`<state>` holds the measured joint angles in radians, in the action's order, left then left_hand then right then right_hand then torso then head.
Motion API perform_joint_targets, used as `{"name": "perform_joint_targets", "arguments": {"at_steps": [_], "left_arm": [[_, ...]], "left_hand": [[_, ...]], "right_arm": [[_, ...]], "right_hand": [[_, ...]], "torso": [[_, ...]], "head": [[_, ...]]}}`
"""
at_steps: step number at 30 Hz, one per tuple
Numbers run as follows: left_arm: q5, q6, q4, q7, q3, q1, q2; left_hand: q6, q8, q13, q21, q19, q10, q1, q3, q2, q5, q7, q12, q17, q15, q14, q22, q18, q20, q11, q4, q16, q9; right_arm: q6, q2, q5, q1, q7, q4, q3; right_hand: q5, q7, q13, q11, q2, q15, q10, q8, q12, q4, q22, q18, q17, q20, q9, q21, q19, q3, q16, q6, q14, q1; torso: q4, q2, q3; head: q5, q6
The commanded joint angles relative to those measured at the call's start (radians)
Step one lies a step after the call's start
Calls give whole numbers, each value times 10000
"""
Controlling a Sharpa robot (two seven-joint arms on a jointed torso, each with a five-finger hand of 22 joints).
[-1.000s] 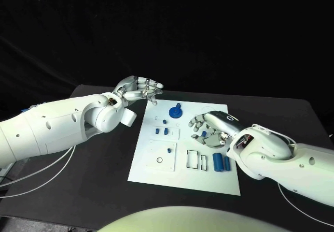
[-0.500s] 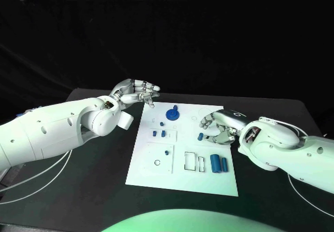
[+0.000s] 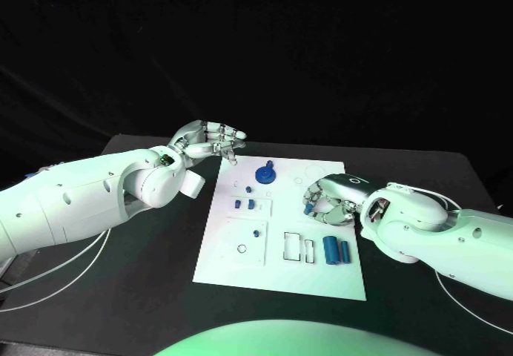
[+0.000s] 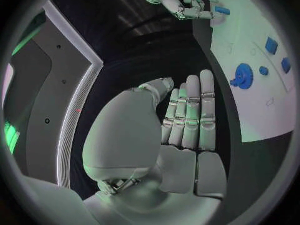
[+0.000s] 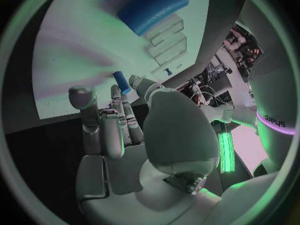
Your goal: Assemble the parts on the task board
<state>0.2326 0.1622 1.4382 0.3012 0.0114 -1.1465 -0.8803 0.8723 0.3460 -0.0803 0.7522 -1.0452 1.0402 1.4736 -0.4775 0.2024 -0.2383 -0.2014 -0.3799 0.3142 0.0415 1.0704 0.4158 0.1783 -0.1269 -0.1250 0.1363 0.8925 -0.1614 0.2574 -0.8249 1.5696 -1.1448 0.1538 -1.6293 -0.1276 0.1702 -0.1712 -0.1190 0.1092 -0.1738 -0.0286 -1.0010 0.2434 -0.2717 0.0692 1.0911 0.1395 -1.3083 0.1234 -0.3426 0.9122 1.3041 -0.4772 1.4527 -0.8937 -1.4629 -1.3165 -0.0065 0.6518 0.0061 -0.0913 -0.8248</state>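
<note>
The white task board [image 3: 280,274] lies in the middle of the black table. On it I see a blue gear-shaped part [image 3: 264,175], a few small blue parts [image 3: 244,202] and two blue cylinders [image 3: 336,250]. My right hand [image 3: 329,199] hovers low over the board's right side and has its thumb and fingers around a small blue part [image 3: 308,210], not yet closed on it; the right wrist view shows this small blue part [image 5: 123,82] at the fingertips of the right hand [image 5: 125,130]. My left hand [image 3: 212,139] hangs above the board's far left corner, its fingers curled in on nothing that I can see.
Rectangular slots [image 3: 300,247] are cut into the board beside the cylinders, and a square recess with a small ring [image 3: 245,247] is nearer the left edge. Black table [image 3: 128,297] surrounds the board. Thin white cables [image 3: 64,271] trail off the left side.
The right hand has shifted a little to the left and come down lower, with the small blue part at its fingertips. The left hand has kept its place above the far corner.
</note>
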Motion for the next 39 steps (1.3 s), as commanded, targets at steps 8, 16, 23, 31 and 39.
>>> {"name": "perform_joint_targets", "arguments": {"at_steps": [8, 16, 23, 31, 39], "left_arm": [[-51, -187, 14, 56, 8, -10, 7], [-51, -190, 19, 34, 8, -10, -3], [-51, -196, 20, 13, 8, -10, -10], [-51, -199, 22, 2, 8, -10, -11], [-51, -192, 20, -3, 8, -10, -12]], "left_hand": [[-69, -54, 0, -62, 64, -87, -118, -7, 12, -15, -15, 55, -13, 30, -56, -14, 49, -4, -15, -67, -52, 15], [-69, -54, 0, -62, 64, -87, -118, -7, 12, -15, -15, 55, -13, 30, -56, -14, 49, -4, -15, -67, -52, 15], [-69, -54, 0, -62, 64, -87, -118, -7, 12, -15, -15, 55, -13, 30, -56, -14, 49, -4, -15, -67, -52, 15], [-69, -54, 0, -62, 64, -87, -118, -7, 12, -15, -15, 55, -13, 30, -56, -14, 49, -4, -15, -67, -52, 15], [-76, -51, -2, -80, 61, -96, -138, -22, -10, -18, -14, 53, -11, 30, -54, -26, 53, -8, -14, -85, -62, 16]], "right_arm": [[289, 182, 371, 52, 72, 206, -15], [403, 245, 606, 131, 232, 305, -18], [367, 296, 775, 166, 344, 349, -21], [267, 373, 948, 186, 430, 437, -31], [92, 401, 1039, 196, 537, 503, -44]], "right_hand": [[-242, 95, 65, -146, 277, 153, -671, 85, -148, 3, 177, -60, -235, -102, -24, 223, 193, -488, 120, -349, -568, -107], [-459, 199, 44, -265, 374, 255, -1027, 214, -211, -150, 304, -85, -298, -192, -98, 355, 259, -747, 160, -643, -591, -248], [-493, 185, 50, -256, 313, 255, -1013, 221, -186, -181, 311, -88, -333, -200, -104, 356, 259, -747, 176, -656, -598, -236], [-536, 191, 51, -253, 291, 252, -1012, 256, -172, -199, 337, -97, -351, -204, -123, 382, 269, -756, 186, -714, -602, -222], [-624, 244, 37, -285, 318, 270, -1075, 365, -173, -216, 373, -103, -352, -215, -178, 409, 281, -785, 190, -869, -603, -189]], "torso": [[0, -5, 0], [6, -1, 7], [6, -5, 0], [-7, -10, 8], [-2, -7, 2]], "head": [[2, -28], [2, -49], [12, -67], [11, -86], [20, -102]]}}
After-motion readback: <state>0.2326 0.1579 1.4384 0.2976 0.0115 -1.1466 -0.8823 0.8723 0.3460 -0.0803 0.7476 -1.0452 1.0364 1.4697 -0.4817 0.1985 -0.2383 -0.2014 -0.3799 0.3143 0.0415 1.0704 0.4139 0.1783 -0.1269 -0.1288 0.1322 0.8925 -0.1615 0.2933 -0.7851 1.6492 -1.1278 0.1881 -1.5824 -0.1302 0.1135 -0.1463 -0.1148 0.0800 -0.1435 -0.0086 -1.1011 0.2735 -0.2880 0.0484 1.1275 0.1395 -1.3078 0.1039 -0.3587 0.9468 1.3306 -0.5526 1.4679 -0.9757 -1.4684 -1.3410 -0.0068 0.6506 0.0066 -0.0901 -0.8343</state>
